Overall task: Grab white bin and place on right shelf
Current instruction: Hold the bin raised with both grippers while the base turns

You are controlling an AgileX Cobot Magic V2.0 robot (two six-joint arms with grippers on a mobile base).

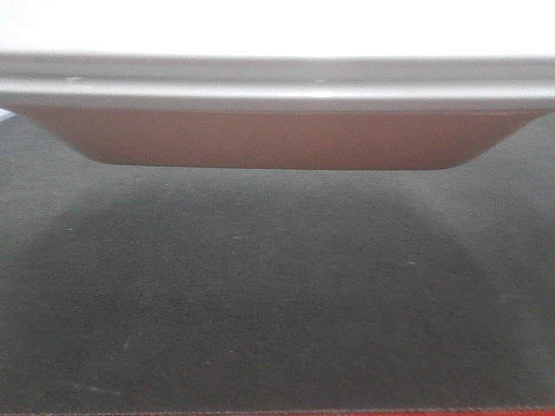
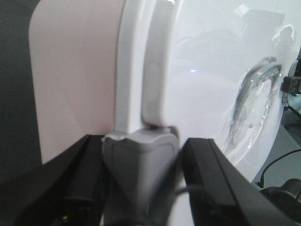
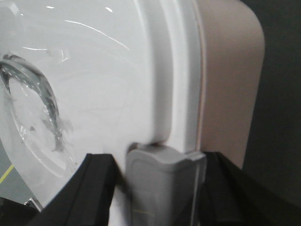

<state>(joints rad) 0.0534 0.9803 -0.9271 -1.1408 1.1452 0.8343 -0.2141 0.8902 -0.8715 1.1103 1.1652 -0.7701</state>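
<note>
You see the white bin (image 1: 277, 139) across the top of the front view. Its lid (image 1: 277, 82) runs edge to edge, with the pinkish wall below it over the dark table (image 1: 277, 312). From that angle I cannot tell whether the base touches the table or hangs just above it. Your left tool (image 2: 142, 146) is clamped on the bin, its two black fingers (image 2: 82, 179) pressed to either side of a grey latch (image 2: 141, 165) at the lid's edge (the taped window patch (image 2: 254, 103) sits further along the glossy lid). Your right tool (image 3: 155, 160) grips the other latch (image 3: 164, 183) the same way, with the bin's wall on its right.
</note>
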